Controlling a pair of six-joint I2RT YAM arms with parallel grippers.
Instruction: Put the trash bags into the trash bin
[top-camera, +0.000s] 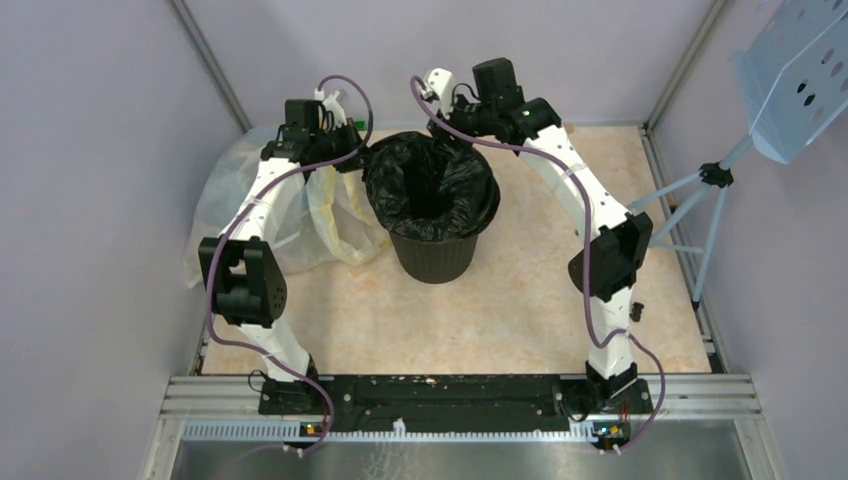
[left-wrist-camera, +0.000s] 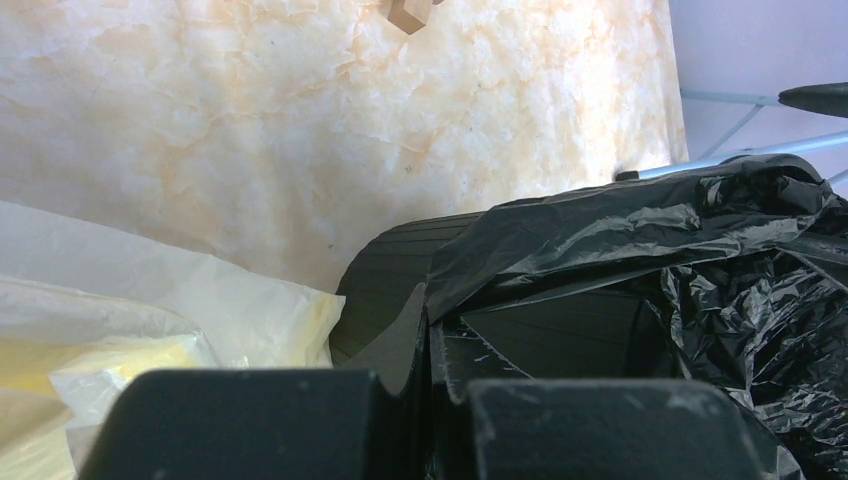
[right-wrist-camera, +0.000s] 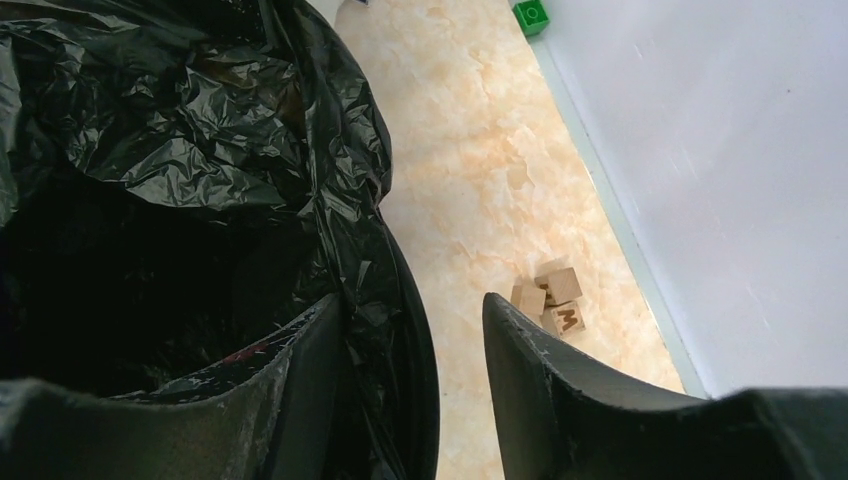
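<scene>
Arms both reach far forward with elbows raised, their wrists at the bin (top-camera: 435, 255) from either side. Your left gripper (left-wrist-camera: 428, 310) is closed, its tips touching the bag (top-camera: 450, 185) edge at the rim; you cannot tell whether film is pinched. A pale bag (top-camera: 340, 215) lies just left of it. The bag, glossy and crinkled, lines the bin with its mouth folded over the rim. Your right gripper (right-wrist-camera: 412, 300) stands open astride that fold, one finger inside and one outside. Wooden blocks (right-wrist-camera: 550, 295) lie beyond its outer finger.
</scene>
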